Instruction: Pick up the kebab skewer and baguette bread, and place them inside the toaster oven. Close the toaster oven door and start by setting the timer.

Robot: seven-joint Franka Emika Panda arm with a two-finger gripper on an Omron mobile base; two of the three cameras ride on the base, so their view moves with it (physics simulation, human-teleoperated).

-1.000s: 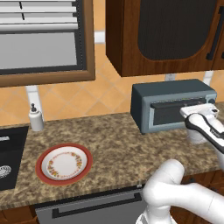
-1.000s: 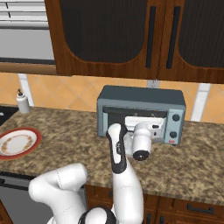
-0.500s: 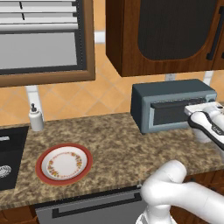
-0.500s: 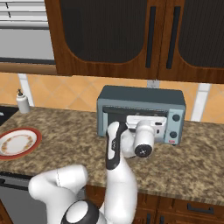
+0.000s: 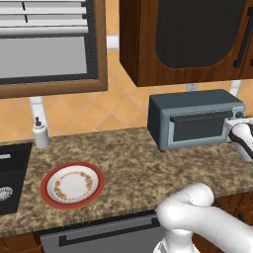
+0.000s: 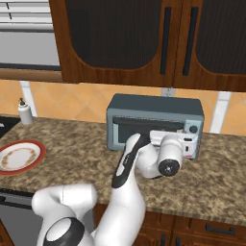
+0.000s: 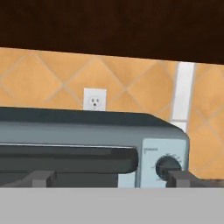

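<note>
The blue-grey toaster oven [image 5: 195,121] [image 6: 153,120] [image 7: 87,131] stands on the granite counter against the tiled wall. The toaster oven door [image 5: 197,129] [image 6: 144,130] is shut, its dark handle bar [image 7: 65,159] running across the top. My gripper [image 5: 236,129] [image 6: 185,144] [image 7: 109,179] hovers just in front of the oven's right end, level with the handle, open. Its two fingertips [image 7: 41,178] stand wide apart with nothing between them. The right fingertip sits just below the top knob [image 7: 168,165] [image 6: 193,129]. The kebab skewer and the baguette bread are out of view.
A red-rimmed plate [image 5: 72,184] [image 6: 18,156] lies on the counter to the left. A soap bottle [image 5: 40,133] [image 6: 25,113] and a sink [image 5: 7,178] sit at the far left. Dark wood cabinets [image 6: 144,38] hang over the oven. A wall outlet [image 7: 94,99] is behind it.
My gripper has slid to the right along the oven's front toward the knob side and its fingers have spread a little wider. The door stays shut.
</note>
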